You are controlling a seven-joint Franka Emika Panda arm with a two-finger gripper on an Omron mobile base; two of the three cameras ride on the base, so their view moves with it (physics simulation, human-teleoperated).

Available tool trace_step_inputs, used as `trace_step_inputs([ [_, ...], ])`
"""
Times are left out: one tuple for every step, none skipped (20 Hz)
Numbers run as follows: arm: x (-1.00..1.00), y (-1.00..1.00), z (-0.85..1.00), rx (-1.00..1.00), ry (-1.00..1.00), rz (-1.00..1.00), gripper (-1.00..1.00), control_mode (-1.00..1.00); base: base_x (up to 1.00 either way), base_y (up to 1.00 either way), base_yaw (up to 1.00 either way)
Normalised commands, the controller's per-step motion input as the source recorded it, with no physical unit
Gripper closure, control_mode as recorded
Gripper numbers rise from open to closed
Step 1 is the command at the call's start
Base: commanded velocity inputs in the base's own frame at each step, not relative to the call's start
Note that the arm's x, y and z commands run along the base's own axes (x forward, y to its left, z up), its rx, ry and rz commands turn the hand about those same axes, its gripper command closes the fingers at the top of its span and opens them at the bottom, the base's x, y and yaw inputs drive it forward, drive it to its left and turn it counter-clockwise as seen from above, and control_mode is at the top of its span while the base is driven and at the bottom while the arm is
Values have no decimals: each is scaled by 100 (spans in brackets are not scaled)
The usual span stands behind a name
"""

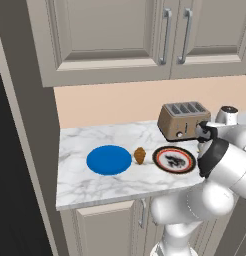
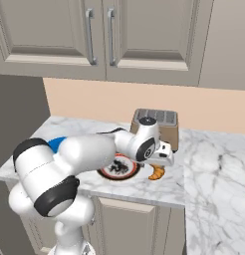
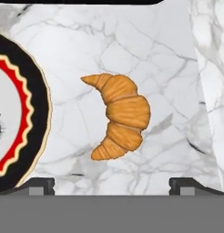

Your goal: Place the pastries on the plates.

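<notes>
A golden croissant pastry (image 3: 120, 116) lies on the marble counter just right of the patterned plate (image 3: 34, 118). My gripper (image 3: 114, 185) hangs open straight above it, one fingertip on each side and nothing between them. From the right base view, the hand (image 2: 160, 163) hovers over this pastry (image 2: 156, 173), beside the white plate with the red-black rim (image 2: 119, 168). A second pastry (image 1: 140, 155) sits on the counter between the blue plate (image 1: 109, 160) and the patterned plate (image 1: 174, 160). Both plates look bare.
A tan toaster (image 1: 183, 120) stands behind the patterned plate, close to the hand. Wall cabinets hang above the counter (image 1: 80, 185). The counter's front edge runs just before the plates, and a dark gap lies to its left.
</notes>
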Motion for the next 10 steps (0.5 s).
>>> trace_step_inputs([
  [10, -6, -21, 0, 0, 0, -100, -100, 0, 0, 0],
  [11, -6, -19, 0, 1, 0, -100, -100, 0, 0, 0],
  [16, -4, -21, 0, 0, 0, -100, -100, 0, 0, 0],
  [16, -4, -19, 0, 1, 0, -100, -100, 0, 0, 0],
  [16, -6, -14, 1, 1, 0, -100, -100, 0, 0, 0],
  [17, -6, -16, 1, 1, 0, -100, -100, 0, 0, 0],
  [19, -5, -15, 1, 2, 0, -100, -100, 0, 0, 0],
  [19, -6, -14, 1, 2, 0, -100, -100, 0, 0, 0],
  [18, -8, -14, 2, 2, 0, -100, -100, 0, 0, 0],
  [16, -10, -13, 2, 2, 0, -100, -100, 0, 0, 0],
])
